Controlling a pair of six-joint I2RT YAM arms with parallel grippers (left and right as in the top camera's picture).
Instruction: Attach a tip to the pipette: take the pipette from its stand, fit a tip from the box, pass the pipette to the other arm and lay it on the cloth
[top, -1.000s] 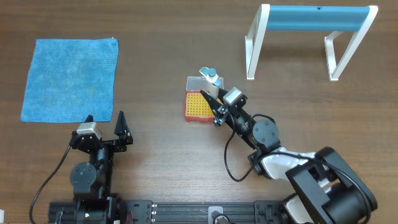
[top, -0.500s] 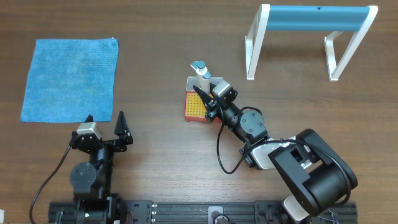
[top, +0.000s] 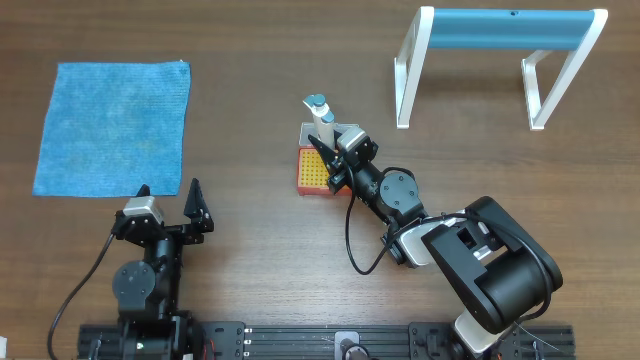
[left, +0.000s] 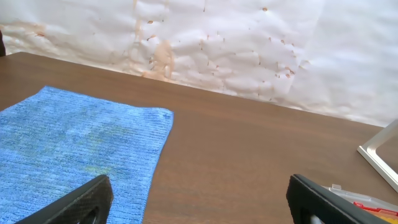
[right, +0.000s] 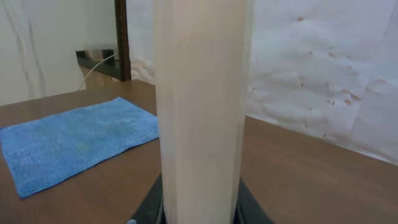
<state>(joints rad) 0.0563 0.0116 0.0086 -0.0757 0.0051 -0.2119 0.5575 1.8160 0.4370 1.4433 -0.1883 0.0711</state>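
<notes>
The white pipette (top: 320, 111) with a blue-grey cap stands nearly upright in my right gripper (top: 336, 161), which is shut on it, over the orange tip box (top: 316, 172) at the table's middle. Its pale barrel (right: 202, 106) rises between my fingers in the right wrist view, hiding the tip box below. The blue cloth (top: 112, 128) lies flat at the far left, and it appears as the cloth (right: 74, 143) and as the cloth (left: 68, 149) in the wrist views. My left gripper (top: 167, 196) stands open just in front of the cloth's near right corner, holding nothing.
The white pipette stand (top: 500, 60) with a blue top bar is at the back right, and one foot of the stand (left: 379, 155) shows in the left wrist view. A black cable (top: 356, 250) loops beside the right arm. Bare wood lies between cloth and tip box.
My right gripper has carried the pipette to the left and farther back, over the tip box, and the pipette now stands more upright. The left arm has kept still.
</notes>
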